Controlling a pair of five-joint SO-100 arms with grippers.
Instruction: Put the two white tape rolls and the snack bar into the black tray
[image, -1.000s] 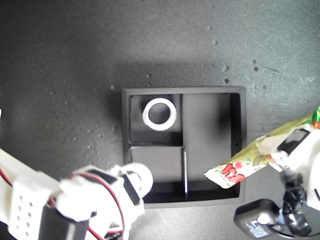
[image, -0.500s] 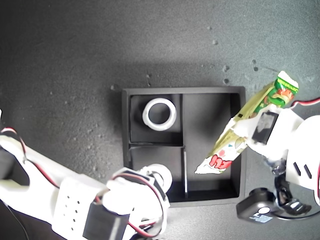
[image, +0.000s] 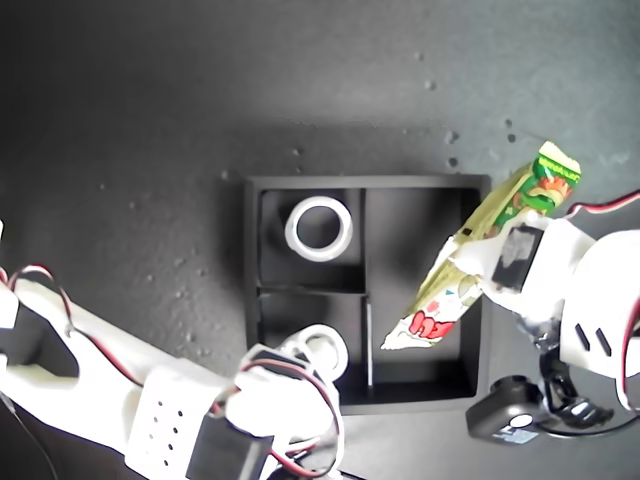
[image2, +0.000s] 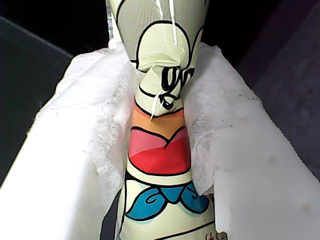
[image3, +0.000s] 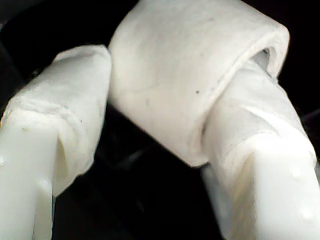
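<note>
Crinkly green-and-white snack bar packet (image: 478, 255), seen slanting over the square black tray's (image: 253, 240) long compartment in the exterior view, is judged light and floppy (best pinched mid-length). First wrist view: my first gripper (image2: 160, 125) is clamped on it. Second wrist view: my second gripper (image3: 155, 120) pinches the stiff thick white tape roll (image3: 190, 65) over the tray

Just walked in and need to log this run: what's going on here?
Two robot arms are loading a black tray. My first gripper holds a snack bar slanted over the tray's long compartment. My second gripper holds a white tape roll over the small compartment nearest the exterior view's bottom. Another white roll already lies in the compartment above it.
</note>
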